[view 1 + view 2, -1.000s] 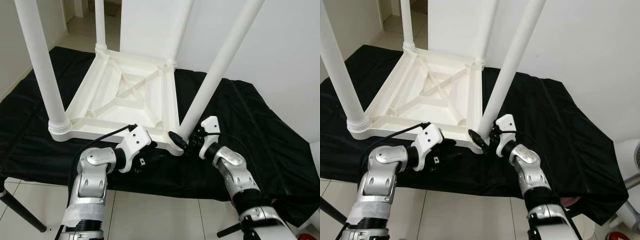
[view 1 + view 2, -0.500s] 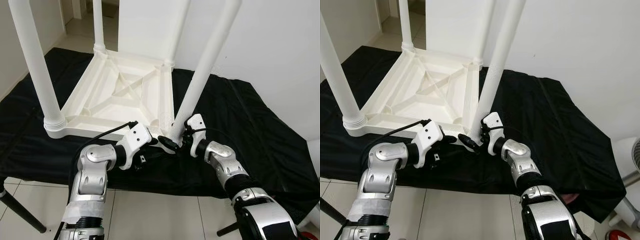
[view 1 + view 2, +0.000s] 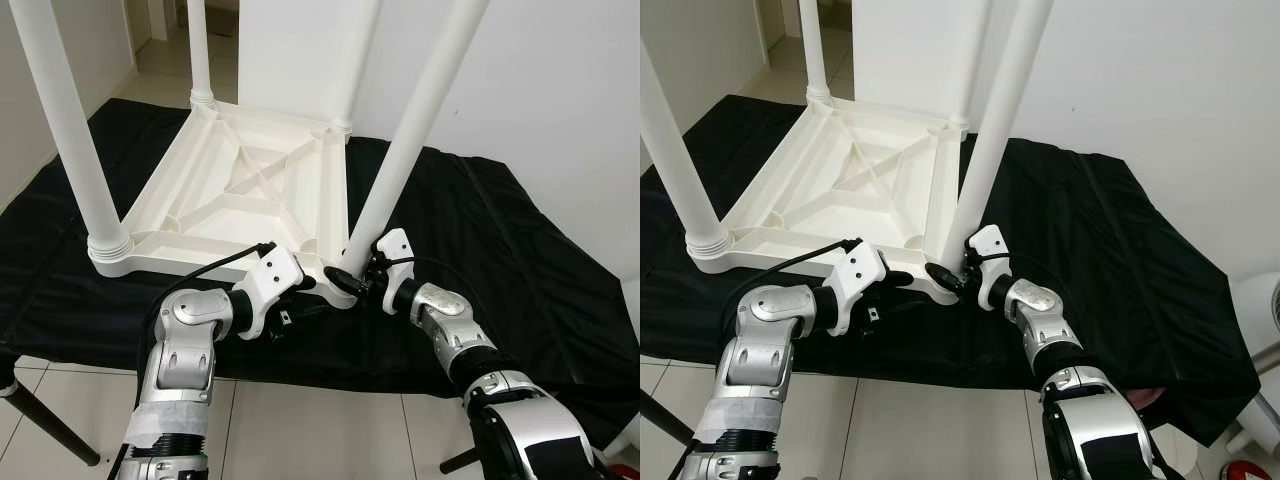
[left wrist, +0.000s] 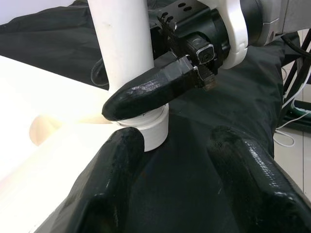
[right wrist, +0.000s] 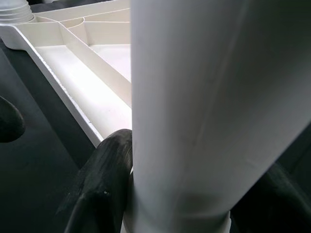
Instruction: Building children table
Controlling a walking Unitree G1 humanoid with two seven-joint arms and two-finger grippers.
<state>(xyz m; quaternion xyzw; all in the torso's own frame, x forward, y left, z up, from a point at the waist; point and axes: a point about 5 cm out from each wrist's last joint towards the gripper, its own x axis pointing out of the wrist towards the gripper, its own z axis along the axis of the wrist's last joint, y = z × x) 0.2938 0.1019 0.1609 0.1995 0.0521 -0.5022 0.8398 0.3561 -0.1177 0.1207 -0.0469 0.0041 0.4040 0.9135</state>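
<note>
Left eye view: a white plastic children's table [image 3: 240, 190] lies upside down on a black cloth [image 3: 520, 240], its ribbed underside facing up and four white legs rising from the corners. The right gripper [image 3: 352, 280] is at the foot of the near right leg [image 3: 410, 130], its black fingers set around the leg just above the corner socket. The left gripper [image 3: 305, 300] lies low on the cloth against the table's near edge, close beside that same corner.

Right eye view: the same scene, with the near left leg [image 3: 675, 160] standing in its threaded collar and a white wall [image 3: 1160, 100] behind.

Left wrist view: the left gripper's two black fingers [image 4: 243, 179] are spread apart with nothing between them but cloth, one touching the table's edge. Ahead, one finger of the right gripper presses across the leg just above its collar.

Right wrist view: the leg stands between the right gripper's fingers [image 5: 104, 179], one on each side, clamped against it.
</note>
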